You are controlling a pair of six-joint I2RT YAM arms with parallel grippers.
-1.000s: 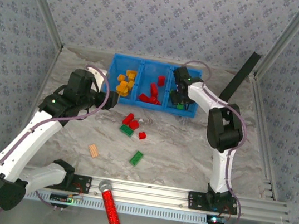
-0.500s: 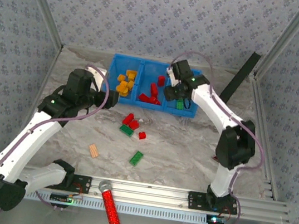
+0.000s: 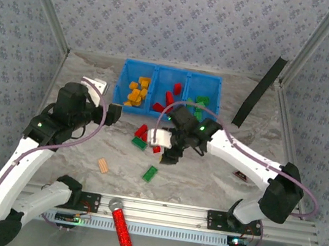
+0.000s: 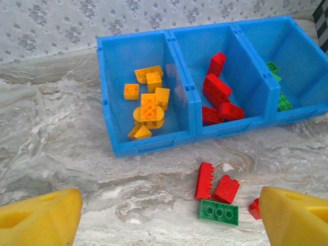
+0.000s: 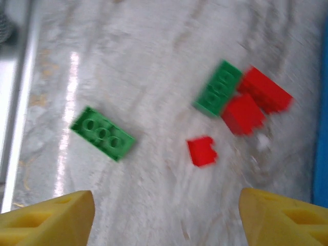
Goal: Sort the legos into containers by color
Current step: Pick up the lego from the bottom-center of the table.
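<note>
Where the tray sits: blue 3-compartment tray at far middle of the marbled table, long side running L-R.
L compartment: yellow-orange bricks in a loose heap, one rounded pc among them.
Mid compartment: red bricks, piled, some on edge.
R compartment: green bricks, partly cut off by the frame edge in the left wrist view.
Loose, just in front of tray: red pair touching each other on the table, near the mid compartment. Flat green brick sits just beside them on the near side. Small red brick lies a little apart from that cluster.
Loose, nearer the arm bases: second green brick, alone, studs down, well apart from the tray.
L gripper: jaws spread wide, nothing btwn the yellow fingertips. It hangs above the table off the tray's L front corner, facing tray & loose cluster.
R gripper: jaws spread wide, nothing held. It hangs over the loose bricks, close to the small red brick in the top view; wrist view is blurred.
Other items: tan ridged block on table, L of the second green brick. Red glittery stick w/ grey ball head lies across the near rail. Black strip leans at far R.
</note>
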